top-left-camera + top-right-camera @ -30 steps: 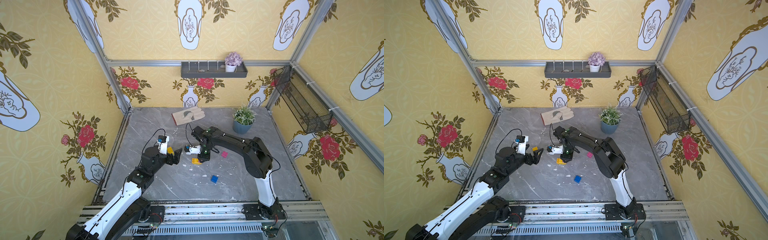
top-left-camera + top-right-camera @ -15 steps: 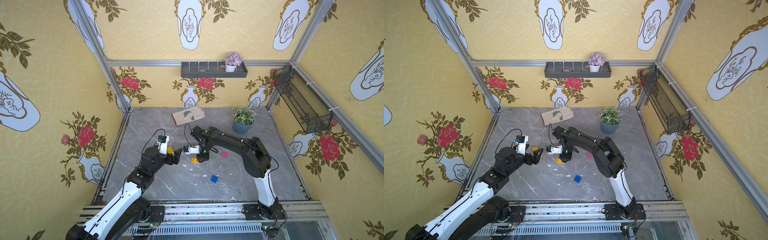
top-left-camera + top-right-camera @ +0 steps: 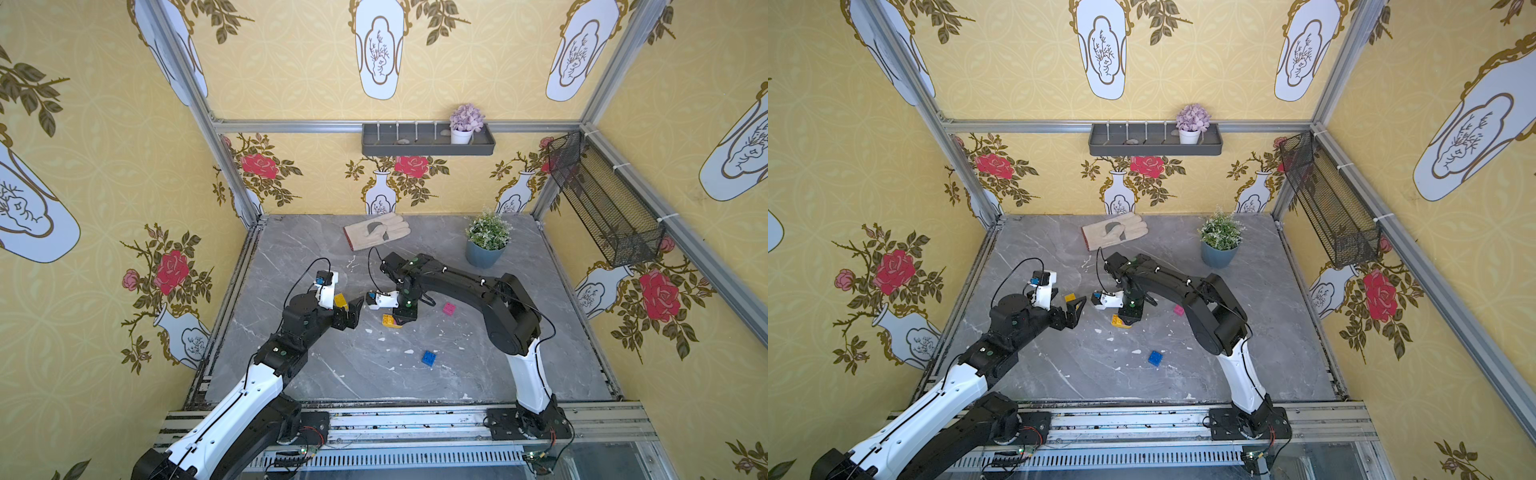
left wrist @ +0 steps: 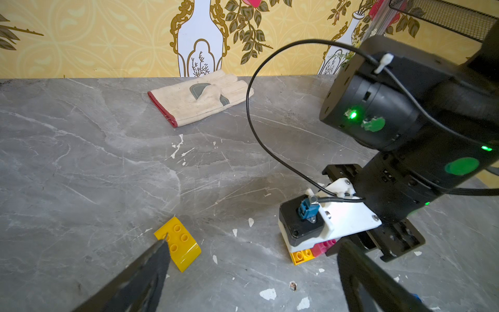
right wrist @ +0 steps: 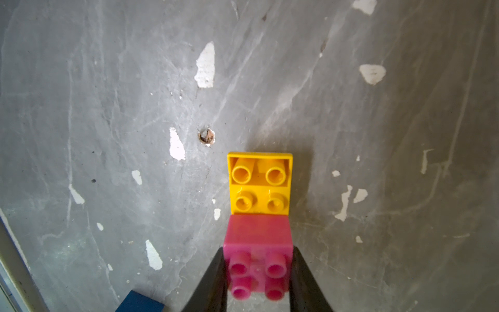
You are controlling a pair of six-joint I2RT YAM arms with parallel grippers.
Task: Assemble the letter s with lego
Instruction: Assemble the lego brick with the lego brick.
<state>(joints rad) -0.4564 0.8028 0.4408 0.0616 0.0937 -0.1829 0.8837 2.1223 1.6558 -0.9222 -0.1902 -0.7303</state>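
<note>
Pinching a pink square brick firmly in the right gripper, with fingers flat on its two side walls, close to the middle of the tabletop. Sitting it on one end of a yellow oblong brick, four yellow studs left bare beyond. Gripping from straight above, presumably to push the studs home without skewing the joint. So only the first joint of the letter s in the making, early days by the look of it. Over toward the left edge, holding the left gripper spread wide and empty, one fingertip over a corner of the second yellow brick; touching it or just above, hard to call from this angle. Seems parked there ready for the next pick, clear of the working arm. Leaving loose another pink brick toward the right edge and a blue brick nearer the front edge, both well apart from the joined pair. Nothing to do with the lego: a glove by the far edge, a potted plant near the far right corner.
</note>
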